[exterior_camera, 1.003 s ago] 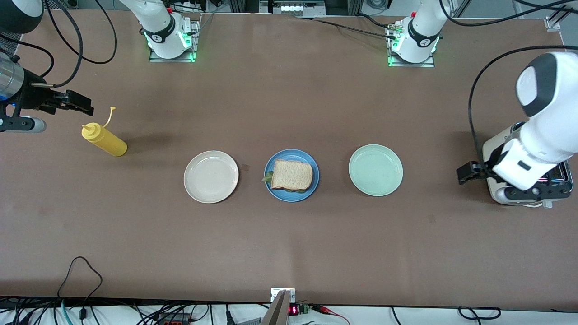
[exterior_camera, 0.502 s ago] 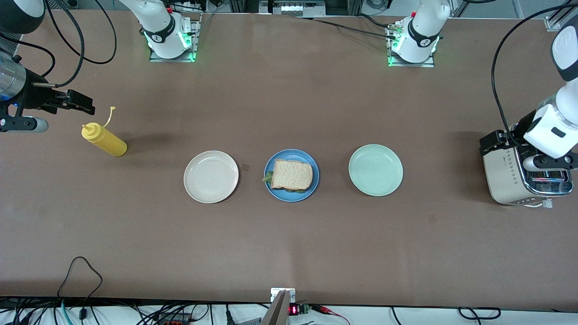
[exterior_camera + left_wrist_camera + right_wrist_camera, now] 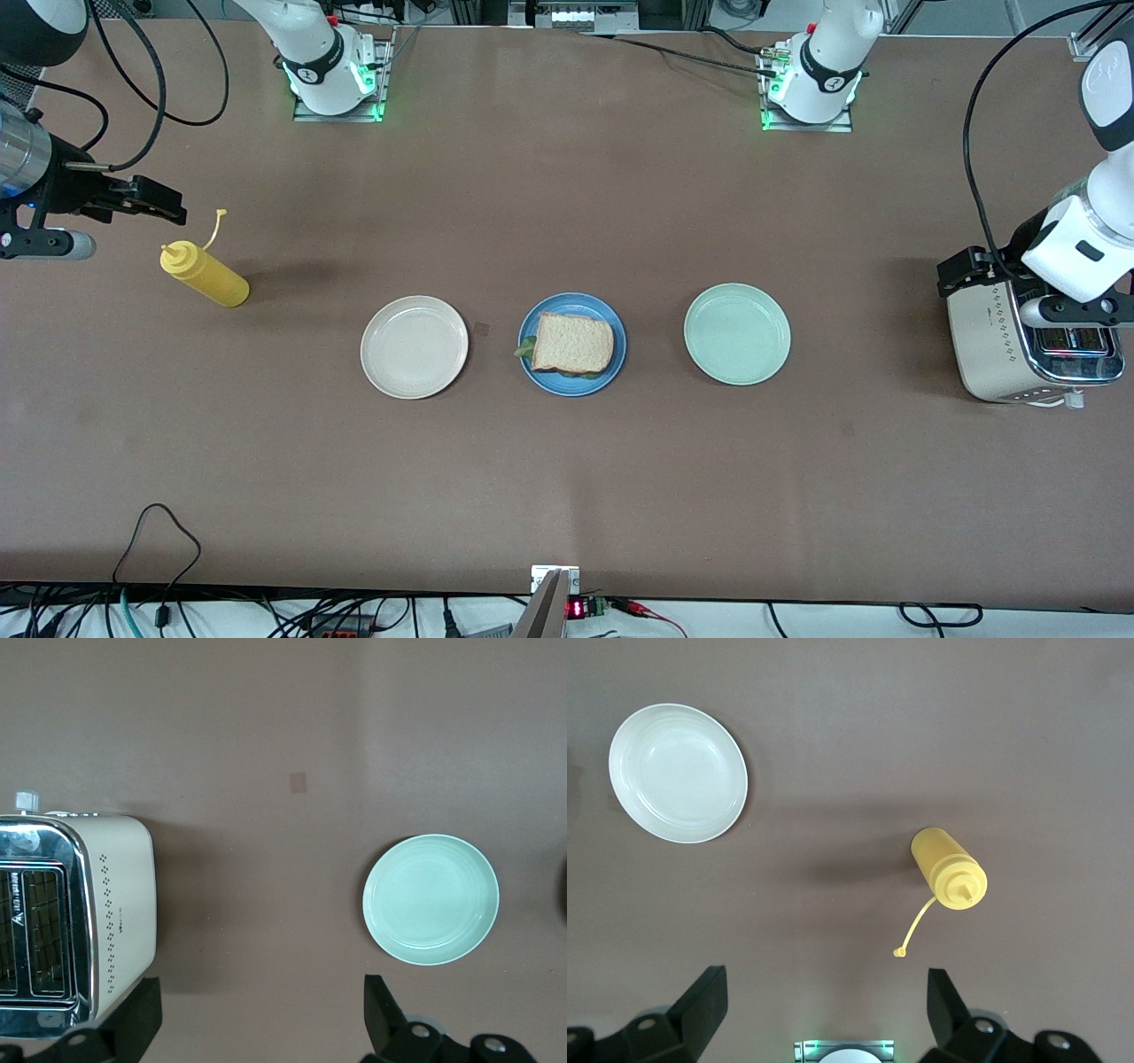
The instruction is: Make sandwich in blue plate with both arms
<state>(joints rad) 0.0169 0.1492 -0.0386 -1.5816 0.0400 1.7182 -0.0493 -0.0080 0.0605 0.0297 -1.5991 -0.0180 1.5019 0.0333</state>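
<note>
The sandwich [image 3: 572,343] sits assembled on the blue plate [image 3: 614,324] at the centre of the front view: a top bread slice with a fringe of lettuce [image 3: 525,348] showing at its edge. Its slightly longer side runs across the frame, along the row of plates. The cream-white plate [image 3: 414,346] and the mint-green plate [image 3: 736,333] flank it, both bare.

Both grippers are well apart from it, at the frame's two edges. The right gripper [image 3: 142,201] hangs at the upper left, jaws apart and holding nothing, just above the yellow squeeze bottle [image 3: 204,276]. The left gripper [image 3: 966,268] hangs at the right edge over the toaster [image 3: 992,346], jaws apart and holding nothing. Neither arm looks clearly nearer, and no further move seems called for.
</note>
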